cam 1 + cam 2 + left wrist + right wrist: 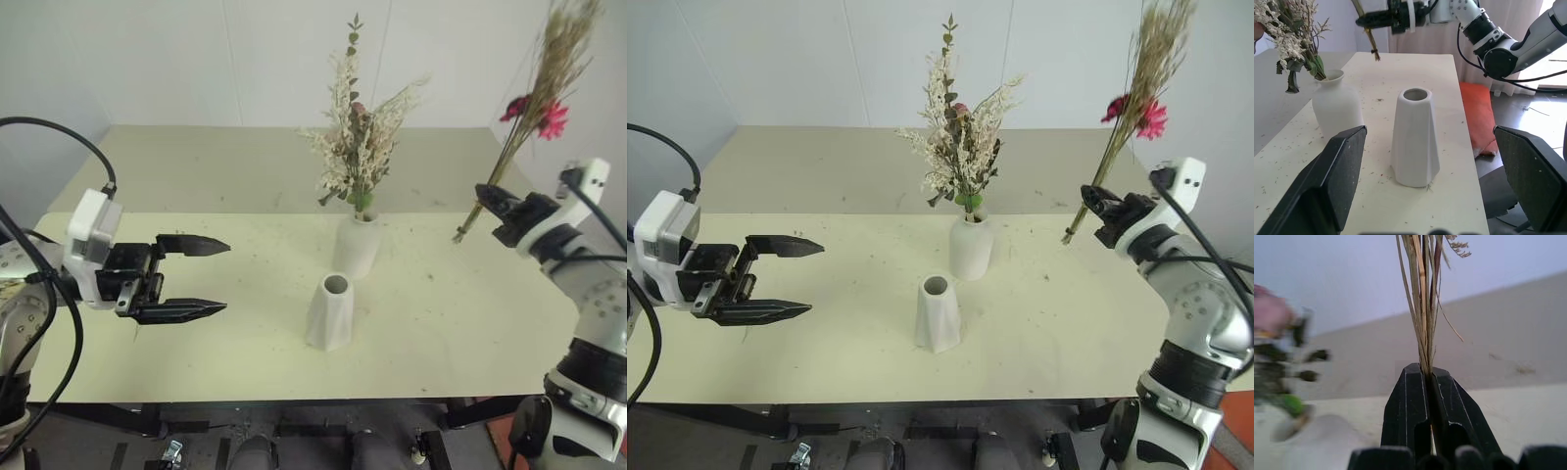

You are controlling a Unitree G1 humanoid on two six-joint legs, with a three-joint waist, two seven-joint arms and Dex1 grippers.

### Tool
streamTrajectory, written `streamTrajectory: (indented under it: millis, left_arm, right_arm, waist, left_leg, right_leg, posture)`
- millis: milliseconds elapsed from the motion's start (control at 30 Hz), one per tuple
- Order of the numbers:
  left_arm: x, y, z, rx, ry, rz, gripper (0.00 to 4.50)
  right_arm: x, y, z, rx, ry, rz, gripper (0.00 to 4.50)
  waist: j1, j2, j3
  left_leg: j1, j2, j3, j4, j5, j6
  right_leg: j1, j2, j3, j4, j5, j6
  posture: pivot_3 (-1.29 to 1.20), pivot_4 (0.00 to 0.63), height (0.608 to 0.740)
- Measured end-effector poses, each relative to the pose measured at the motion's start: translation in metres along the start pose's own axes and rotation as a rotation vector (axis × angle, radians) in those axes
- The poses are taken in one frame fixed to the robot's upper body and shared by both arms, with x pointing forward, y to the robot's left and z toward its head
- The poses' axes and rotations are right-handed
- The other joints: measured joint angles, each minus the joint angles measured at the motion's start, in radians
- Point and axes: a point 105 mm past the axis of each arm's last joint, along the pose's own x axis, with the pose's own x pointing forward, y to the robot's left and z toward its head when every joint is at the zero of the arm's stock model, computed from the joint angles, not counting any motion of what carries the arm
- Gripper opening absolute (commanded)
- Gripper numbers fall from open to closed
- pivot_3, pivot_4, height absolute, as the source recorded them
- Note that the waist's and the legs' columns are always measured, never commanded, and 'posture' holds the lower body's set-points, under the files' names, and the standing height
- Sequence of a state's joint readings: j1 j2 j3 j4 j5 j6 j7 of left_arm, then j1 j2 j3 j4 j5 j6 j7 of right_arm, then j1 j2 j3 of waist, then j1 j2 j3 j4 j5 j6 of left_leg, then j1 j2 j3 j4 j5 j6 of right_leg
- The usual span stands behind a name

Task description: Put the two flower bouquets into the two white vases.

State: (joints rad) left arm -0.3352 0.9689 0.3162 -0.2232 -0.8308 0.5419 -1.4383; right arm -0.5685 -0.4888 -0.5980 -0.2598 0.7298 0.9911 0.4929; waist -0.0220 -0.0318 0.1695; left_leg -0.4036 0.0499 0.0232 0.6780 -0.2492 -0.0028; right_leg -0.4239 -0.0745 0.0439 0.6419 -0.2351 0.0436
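Bouquets stand split at this moment: your fuller bunch (358, 127) of pale pink and cream blooms with green leaves sits in the smooth bottle-shaped vase (357, 247) near the middle of the counter (470, 323), stems down the narrow neck. The slim bunch (544, 93) of beige grasses and bright pink daisies is up in the air at the counter's right side, tilted, heads high and stem ends pointing down toward the counter without touching it. Your right tool (487, 199) is clamped on its stems low down; the right wrist view shows the two black fingers (1406, 411) pressed together around the stalks. The faceted vase (331, 313) stands upright just in front of the bottle-shaped one, nearer you, mouth open and, as far as the left wrist view lets you judge, holding nothing. Your left tool (201, 277) hangs over the counter's left side, pointing toward the vases, fingers spread wide apart and gripping nothing. Fine flecks of dried plant litter dot the counter around both vases.
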Motion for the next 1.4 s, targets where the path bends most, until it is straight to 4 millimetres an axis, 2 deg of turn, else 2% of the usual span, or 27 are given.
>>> streamTrajectory:
  millis: [233,400,633,1100,1300,1400]
  left_arm:
    - [0.002,0.003,0.002,0.004,0.002,-0.017,4.50]
    - [0.004,0.005,0.004,0.011,0.001,-0.030,4.50]
    - [0.007,0.007,0.006,0.020,0.004,-0.051,4.50]
    - [0.009,0.006,0.005,0.024,0.004,-0.061,4.50]
    - [0.009,0.006,0.005,0.030,0.008,-0.061,4.50]
    - [0.009,0.006,0.004,0.028,0.012,-0.058,4.50]
  right_arm:
    - [-0.007,0.069,0.002,-0.042,0.005,0.415,0.05]
    - [-0.004,0.096,0.001,-0.030,0.001,0.580,0.05]
    - [0.010,0.136,-0.005,-0.015,0.000,0.757,0.05]
    - [0.020,0.160,-0.029,-0.002,0.070,0.822,0.05]
    - [0.018,0.159,-0.041,-0.014,0.114,0.821,0.05]
    - [0.016,0.156,-0.054,-0.013,0.159,0.809,0.05]
  waist:
    - [0.002,0.000,0.000]
    - [0.003,0.000,0.000]
    - [0.003,0.000,0.000]
    - [0.007,0.000,0.000]
    - [0.008,0.000,0.000]
    - [0.008,0.000,0.000]
  left_leg:
    - [0.000,0.000,0.000,0.000,0.000,0.000]
    - [0.000,0.000,0.000,0.000,0.000,0.000]
    - [0.000,0.000,0.000,0.000,0.000,0.000]
    - [-0.001,0.000,0.000,0.001,0.000,0.000]
    - [-0.001,0.000,0.000,0.001,0.000,0.000]
    - [-0.001,0.000,0.000,0.001,0.000,0.000]
  right_leg:
    - [0.000,0.000,0.000,0.000,0.000,0.000]
    - [0.000,0.000,0.000,0.000,0.000,0.000]
    - [0.000,0.000,0.000,0.000,0.000,0.000]
    - [0.000,0.000,-0.001,0.000,0.000,0.000]
    - [0.000,0.000,-0.001,0.000,0.000,0.000]
    - [0.000,0.000,-0.001,0.000,0.000,0.000]
  posture:
    - [0.00,0.150,0.740]
    - [0.00,0.150,0.740]
    - [0.00,0.150,0.740]
    - [0.00,0.150,0.740]
    - [0.00,0.150,0.740]
    - [0.00,0.150,0.740]
